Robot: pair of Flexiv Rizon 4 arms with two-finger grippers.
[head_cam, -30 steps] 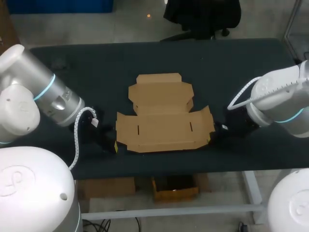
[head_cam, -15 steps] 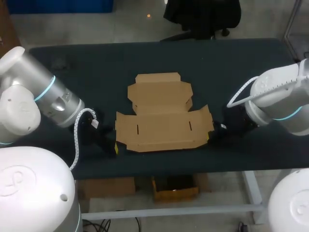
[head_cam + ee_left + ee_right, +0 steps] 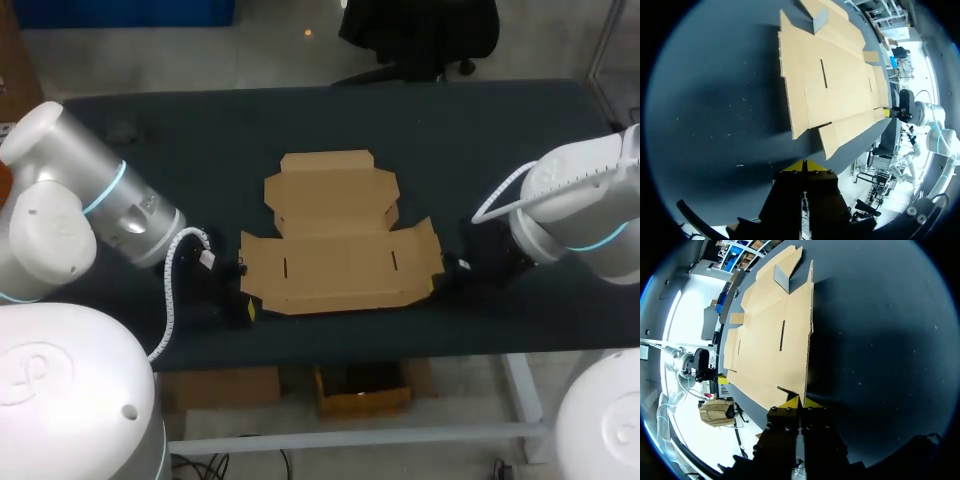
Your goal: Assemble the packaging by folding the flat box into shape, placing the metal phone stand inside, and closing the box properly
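The left fingers (image 3: 803, 165) were pressed together, yellow tips meeting with nothing between them, low over the dark surface (image 3: 200, 140). The right fingers (image 3: 800, 402) were likewise closed tip to tip and held nothing.

Between the two pairs lay the flat brown cardboard box blank (image 3: 340, 240), unfolded on the surface with its panels and flaps spread out. Just ahead of the left fingers was one near corner flap of the blank, with a strip of bare surface between it and the tips. Just ahead of the right fingers was the opposite near corner. Its edge came right up to the tips, though whether it touched them could not be told. Two small flaps on the far side of the blank stood slightly raised; the rest lay flat. The metal phone stand did not show in any view.

Judged from this, the task was at its first step, since no wall of the box was yet raised. The next move would likely call for each pair of tips to get under or against an end flap and lever it upright. Working both ends together would stop the thin sheet skidding or turning on the surface. With the tips closed, a push or scoop seemed likelier than a pinch, since gripping an edge would need them to spread first.
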